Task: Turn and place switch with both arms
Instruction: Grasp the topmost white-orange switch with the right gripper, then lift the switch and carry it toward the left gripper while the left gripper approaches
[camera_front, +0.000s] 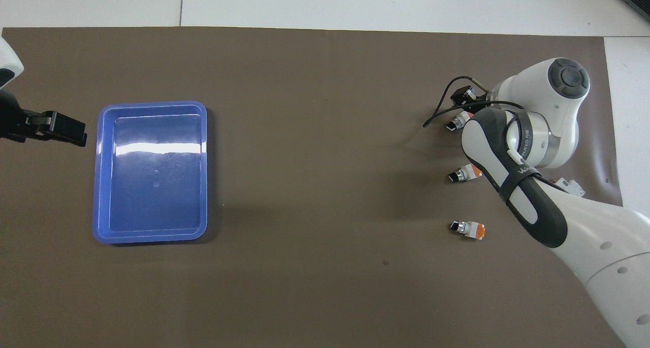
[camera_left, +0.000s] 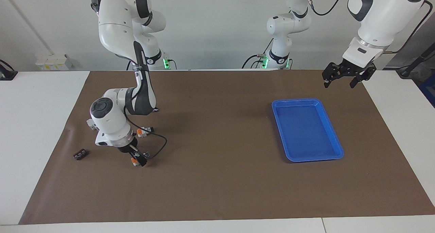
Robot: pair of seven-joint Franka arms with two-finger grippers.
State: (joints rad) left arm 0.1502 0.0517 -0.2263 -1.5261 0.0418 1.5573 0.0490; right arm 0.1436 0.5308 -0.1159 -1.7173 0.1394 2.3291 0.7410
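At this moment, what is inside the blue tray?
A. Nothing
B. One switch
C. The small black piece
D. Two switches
A: the blue tray shows only its bare floor in both views, while the switches lie on the brown mat toward the right arm's end of the table, by the right gripper.

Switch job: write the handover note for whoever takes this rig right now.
Right end effector: low at the brown mat, by the farthest switch, a small white one with a black knob tip; holding nothing yet, fingers open or closed unclear.
Left end effector: open, raised over the mat beside the blue plastic tray, waiting.
Middle switch and nearest switch lie loose on the mat, nearer the robots.
Done: nothing; the tray holds no switch.
Left: grasp, turn with both arms, place, probably in the tray.
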